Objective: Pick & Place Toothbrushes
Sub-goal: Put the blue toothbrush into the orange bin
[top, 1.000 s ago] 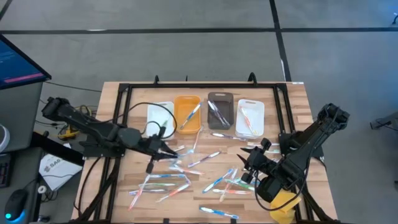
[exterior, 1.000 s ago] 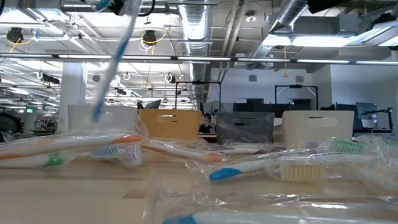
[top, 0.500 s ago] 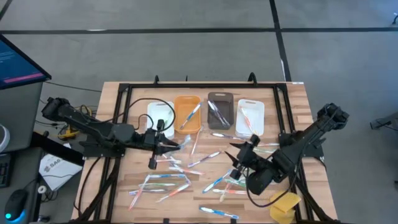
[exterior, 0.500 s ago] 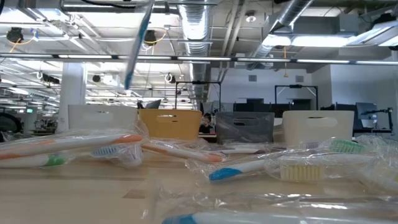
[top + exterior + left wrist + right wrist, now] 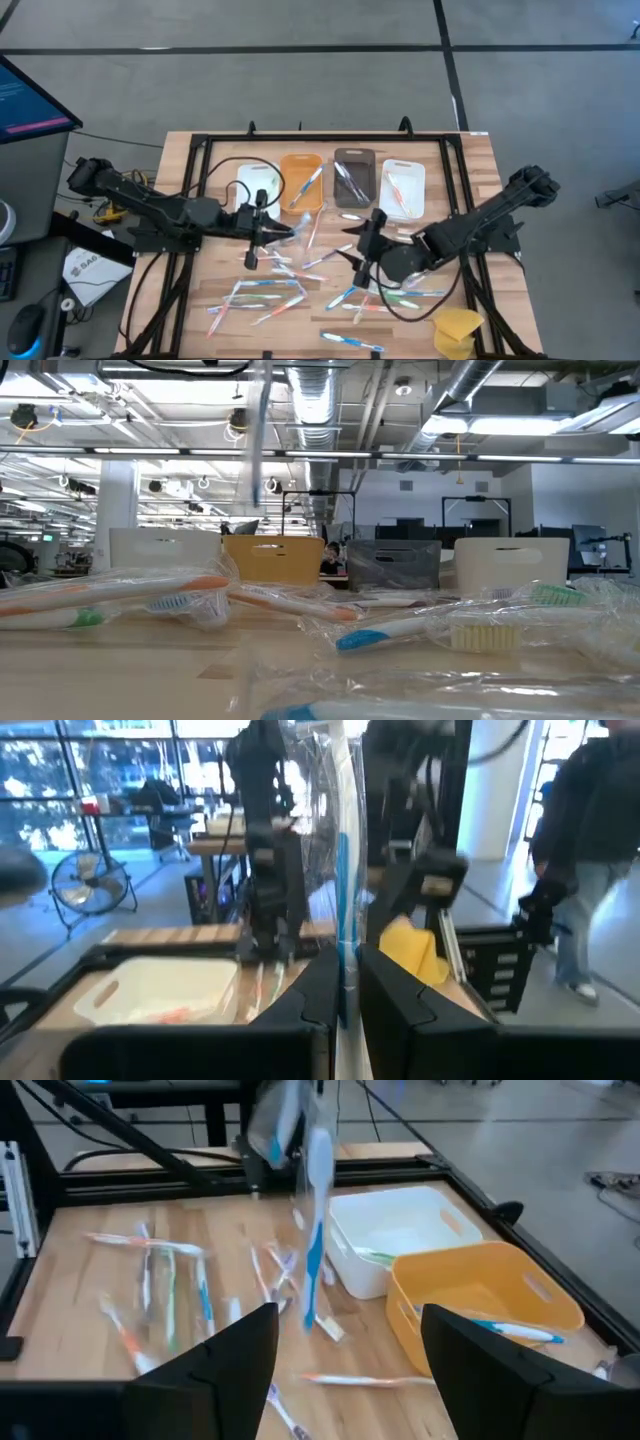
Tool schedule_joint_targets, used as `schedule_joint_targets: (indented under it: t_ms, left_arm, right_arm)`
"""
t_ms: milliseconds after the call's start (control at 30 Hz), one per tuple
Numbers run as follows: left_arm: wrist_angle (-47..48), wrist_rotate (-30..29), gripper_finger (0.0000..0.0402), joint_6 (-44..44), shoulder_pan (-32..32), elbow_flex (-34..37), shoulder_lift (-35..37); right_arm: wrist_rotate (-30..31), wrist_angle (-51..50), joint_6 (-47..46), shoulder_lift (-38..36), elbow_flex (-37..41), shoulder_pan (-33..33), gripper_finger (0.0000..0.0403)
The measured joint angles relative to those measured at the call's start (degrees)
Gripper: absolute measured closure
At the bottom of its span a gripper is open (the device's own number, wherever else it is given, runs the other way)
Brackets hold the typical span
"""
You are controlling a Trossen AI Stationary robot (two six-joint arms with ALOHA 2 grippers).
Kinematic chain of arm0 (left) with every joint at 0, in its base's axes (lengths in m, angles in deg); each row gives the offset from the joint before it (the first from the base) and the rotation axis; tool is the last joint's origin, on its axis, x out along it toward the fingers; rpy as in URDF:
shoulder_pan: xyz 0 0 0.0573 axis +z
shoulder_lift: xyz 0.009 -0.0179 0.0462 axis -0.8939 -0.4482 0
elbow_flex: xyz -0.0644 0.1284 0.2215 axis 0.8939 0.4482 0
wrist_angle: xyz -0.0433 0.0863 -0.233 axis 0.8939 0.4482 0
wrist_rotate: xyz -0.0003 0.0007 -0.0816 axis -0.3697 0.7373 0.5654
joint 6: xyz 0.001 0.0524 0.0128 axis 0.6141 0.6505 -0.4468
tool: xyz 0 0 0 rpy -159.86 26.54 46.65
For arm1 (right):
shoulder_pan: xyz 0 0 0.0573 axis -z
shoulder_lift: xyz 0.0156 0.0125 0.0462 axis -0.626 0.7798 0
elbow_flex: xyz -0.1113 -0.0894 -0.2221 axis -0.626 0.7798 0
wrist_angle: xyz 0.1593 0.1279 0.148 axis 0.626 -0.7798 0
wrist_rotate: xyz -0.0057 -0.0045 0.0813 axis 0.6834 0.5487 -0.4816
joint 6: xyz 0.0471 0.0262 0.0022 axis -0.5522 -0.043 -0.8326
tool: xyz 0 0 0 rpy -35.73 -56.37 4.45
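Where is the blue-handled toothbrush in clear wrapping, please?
In the high view, the blue-handled wrapped toothbrush hangs from the shut left hand, just before the white bin and orange bin.

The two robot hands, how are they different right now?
The left gripper is shut on a wrapped blue toothbrush and holds it up off the table; the right gripper is open and holds nothing. The left gripper is near the white bin and orange bin; the right gripper is over the loose toothbrushes mid-table. Both are dark with two fingers.

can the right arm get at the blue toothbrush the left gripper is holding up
Probably yes. The right gripper is open and faces the blue toothbrush, which the left gripper holds upright above the table; nothing stands between them.
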Motion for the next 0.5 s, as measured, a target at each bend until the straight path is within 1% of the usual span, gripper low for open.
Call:
schedule_joint_targets:
  t_ms: [100,333,400,500]
  left_arm:
    - [-2.66,0.0,0.0382,0.15,0.02,0.0,-0.01]
    - [-4.86,0.04,0.0382,0.26,0.09,0.0,-0.2]
    - [-4.82,0.04,0.0382,0.26,0.07,0.0,-0.2]
    - [-4.78,0.04,0.0382,0.26,0.07,0.0,-0.2]
  right_arm:
    - [-0.64,2.49,3.31,2.38,0.24,1.13,0.0168]
    - [-3.39,20.98,18.59,9.91,0.09,2.9,0.017]
    - [-3.37,26.84,21.71,11.37,-0.02,3.23,0.0169]
    - [-3.39,31.84,24.34,12.66,0.07,3.87,0.017]
